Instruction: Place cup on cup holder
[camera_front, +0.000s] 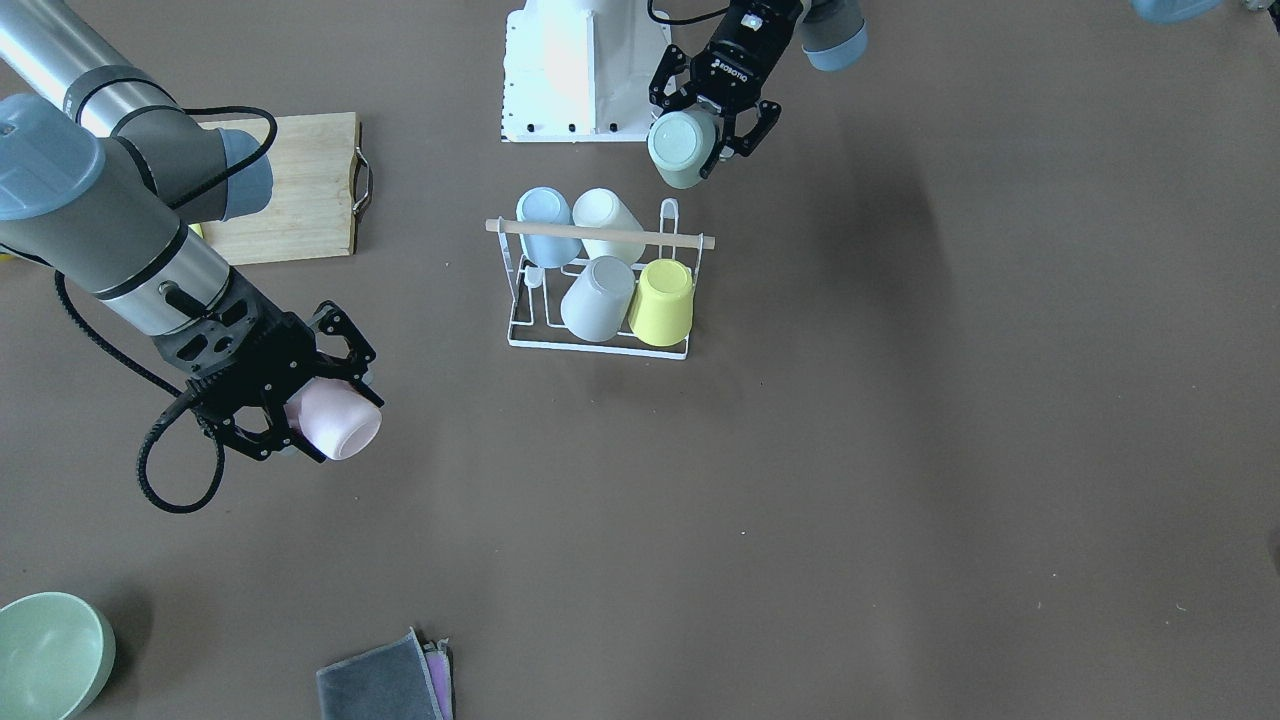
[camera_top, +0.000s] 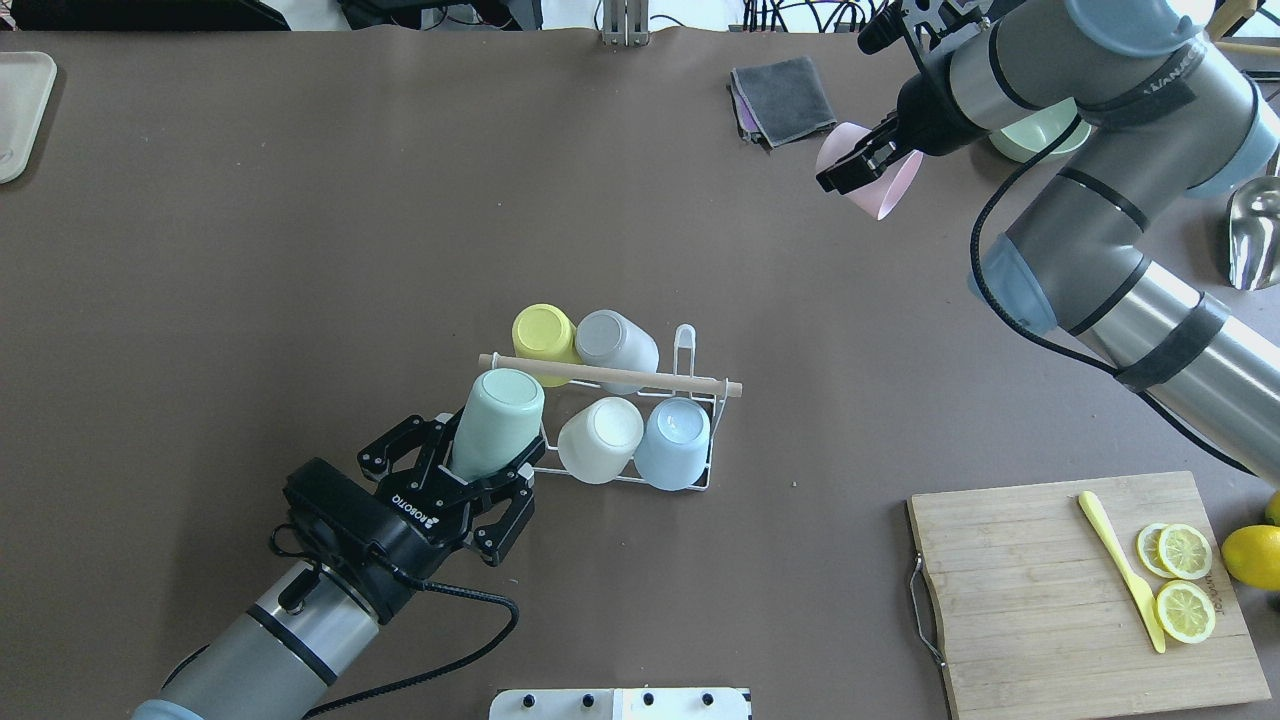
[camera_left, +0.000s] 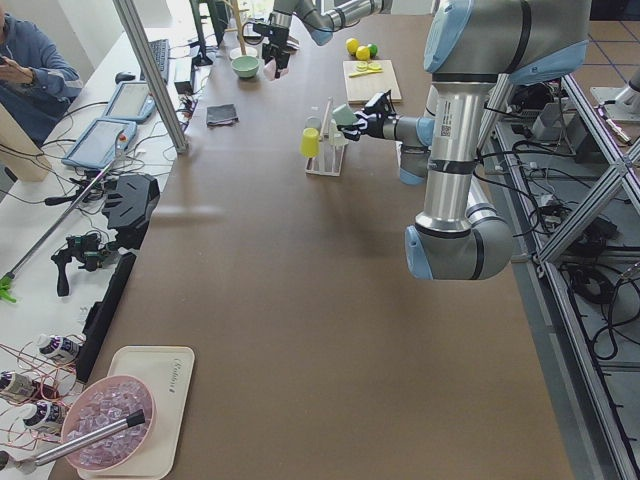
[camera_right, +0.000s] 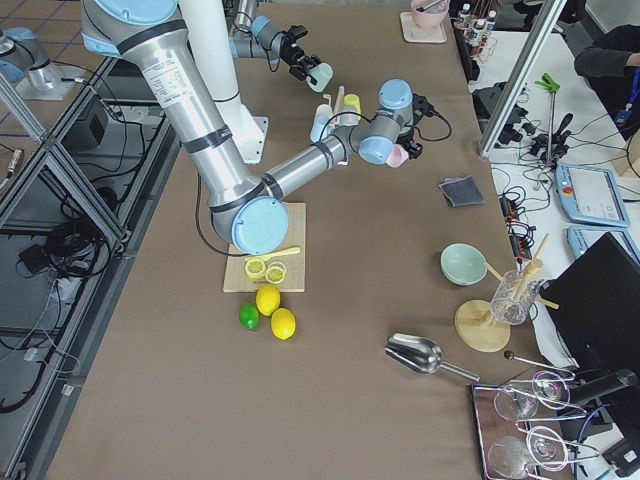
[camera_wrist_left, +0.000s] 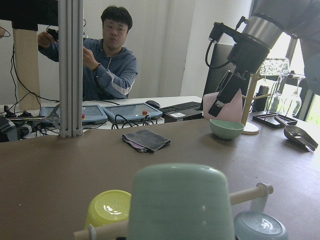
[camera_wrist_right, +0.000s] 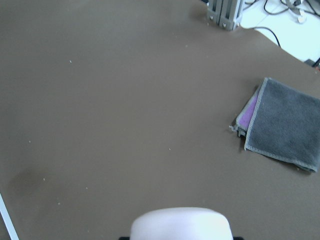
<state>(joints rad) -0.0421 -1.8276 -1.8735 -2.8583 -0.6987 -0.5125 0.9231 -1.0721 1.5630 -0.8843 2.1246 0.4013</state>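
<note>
The cup holder, a white wire rack with a wooden rod, stands mid-table with yellow, grey, white and blue cups upside down on its prongs. My left gripper is shut on a pale green cup, tilted bottom-up in the air by the rack's corner on the robot's side. From the front, that green cup hangs behind the rack, apart from it. My right gripper is shut on a pink cup, held high and far from the rack. The same pink cup shows in the front-facing view.
A wooden cutting board with lemon slices and a yellow knife lies near right. Folded cloths, a green bowl and a metal scoop sit along the far side. A person sits beyond the table.
</note>
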